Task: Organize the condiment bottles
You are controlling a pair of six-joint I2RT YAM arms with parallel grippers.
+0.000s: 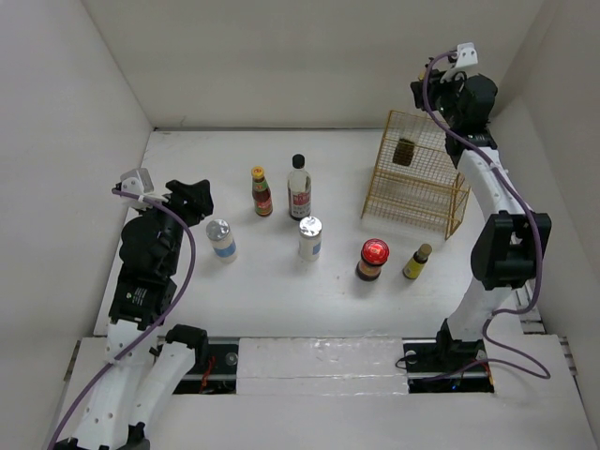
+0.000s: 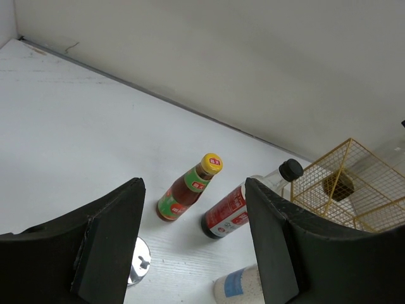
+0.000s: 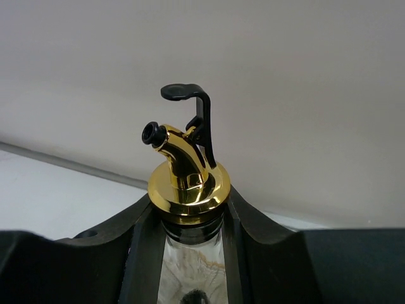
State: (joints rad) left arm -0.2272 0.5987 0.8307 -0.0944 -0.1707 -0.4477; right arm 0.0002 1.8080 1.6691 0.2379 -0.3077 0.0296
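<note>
My right gripper [image 1: 433, 98] [image 3: 190, 218] is shut on the neck of a clear glass bottle with a gold pour-spout cap [image 3: 188, 180], held high at the back right over the gold wire basket [image 1: 417, 187]. A dark bottle [image 1: 405, 150] shows through the basket's top. On the table stand a yellow-capped red-labelled bottle [image 1: 262, 192], a black-capped clear bottle [image 1: 299, 187], two silver-lidded blue-labelled jars [image 1: 221, 240] [image 1: 310, 237], a red-lidded dark jar [image 1: 371, 260] and a small yellow-labelled bottle [image 1: 417, 262]. My left gripper [image 1: 192, 199] [image 2: 193, 212] is open and empty, above and left of the yellow-capped bottle [image 2: 188, 188].
White walls enclose the table on the left, back and right. The basket [image 2: 367, 190] stands at the back right, close to the right arm. The black-capped bottle [image 2: 250, 206] and a silver lid [image 2: 139, 261] show between my left fingers.
</note>
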